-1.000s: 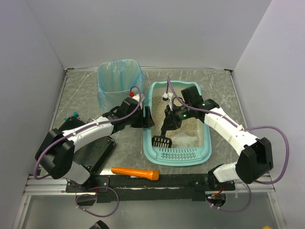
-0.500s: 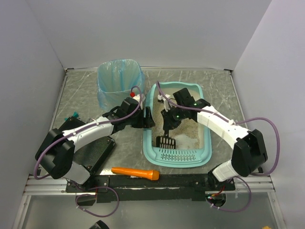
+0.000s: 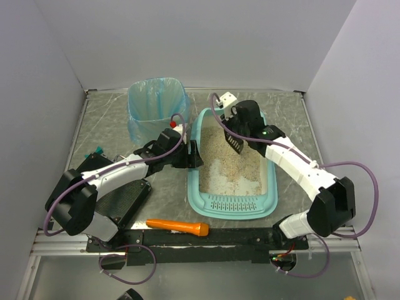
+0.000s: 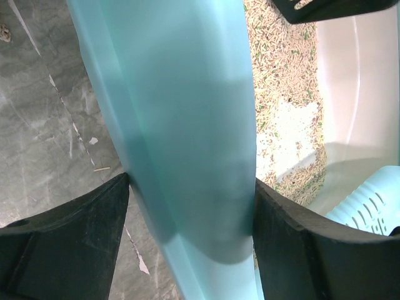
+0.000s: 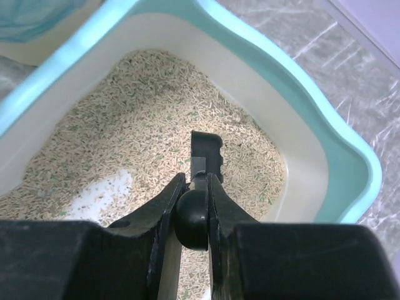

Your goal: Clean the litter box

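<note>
The light teal litter box (image 3: 232,209) lies mid-table with beige litter (image 3: 230,164) inside and its slotted lip at the near end. My left gripper (image 3: 194,154) straddles the box's left wall (image 4: 187,125). One finger (image 4: 62,244) is outside and one (image 4: 312,250) inside, both pressed against the plastic. Over the box's far end, my right gripper (image 3: 232,130) is shut on the handle of a black slotted scoop (image 3: 237,143). In the right wrist view the scoop (image 5: 206,153) points down toward the litter (image 5: 125,125), just past the gripper (image 5: 194,182).
A waste bin lined with a blue bag (image 3: 156,109) stands just behind the box's left corner. An orange-handled tool (image 3: 178,225) lies near the front edge. A flat black case (image 3: 122,200) sits under my left arm. Grey walls close in both sides.
My right arm has carried the scoop from the near end of the litter up and back to the box's far end. The left gripper has stayed on the wall.
</note>
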You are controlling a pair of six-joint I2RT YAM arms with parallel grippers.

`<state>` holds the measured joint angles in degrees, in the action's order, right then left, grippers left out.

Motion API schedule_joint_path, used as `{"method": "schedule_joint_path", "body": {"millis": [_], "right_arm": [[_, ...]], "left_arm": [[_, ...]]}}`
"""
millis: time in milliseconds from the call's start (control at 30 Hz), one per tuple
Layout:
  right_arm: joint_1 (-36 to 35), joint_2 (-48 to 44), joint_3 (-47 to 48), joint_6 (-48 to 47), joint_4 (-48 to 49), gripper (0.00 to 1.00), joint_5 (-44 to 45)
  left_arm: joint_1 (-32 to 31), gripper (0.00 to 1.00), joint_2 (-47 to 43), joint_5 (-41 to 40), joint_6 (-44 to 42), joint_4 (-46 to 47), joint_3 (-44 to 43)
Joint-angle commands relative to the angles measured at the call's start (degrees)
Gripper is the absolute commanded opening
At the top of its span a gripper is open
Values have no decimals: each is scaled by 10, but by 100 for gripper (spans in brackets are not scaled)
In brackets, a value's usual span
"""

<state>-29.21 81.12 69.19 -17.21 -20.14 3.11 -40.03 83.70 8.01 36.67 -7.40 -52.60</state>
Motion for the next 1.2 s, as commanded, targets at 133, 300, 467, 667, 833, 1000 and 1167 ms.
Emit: {"method": "schedule_joint_path", "body": {"millis": [133, 300, 467, 667, 833, 1000, 1167], "right_arm": [[-1, -50, 14, 117, -1, 0, -181], [-13, 20, 28, 246, 11, 0, -238], [-27, 67, 9, 344, 79, 0, -214], [-48, 100, 1, 375, 81, 0, -32], [-45, 74, 14, 348, 39, 0, 211], [-41, 33, 13, 316, 36, 0, 319], [-23, -25, 0, 297, 61, 0, 271]], "left_arm": [[-6, 75, -20, 46, -15, 65, -3], [-6, 75, -15, 52, -6, 70, -1], [-6, 75, -8, 67, 7, 70, -1], [-6, 75, -13, 68, 17, 85, 4], [-6, 75, -23, 52, 17, 78, 8], [-6, 75, -19, 58, 19, 83, 10], [-6, 75, -19, 61, 17, 89, 11]]}}
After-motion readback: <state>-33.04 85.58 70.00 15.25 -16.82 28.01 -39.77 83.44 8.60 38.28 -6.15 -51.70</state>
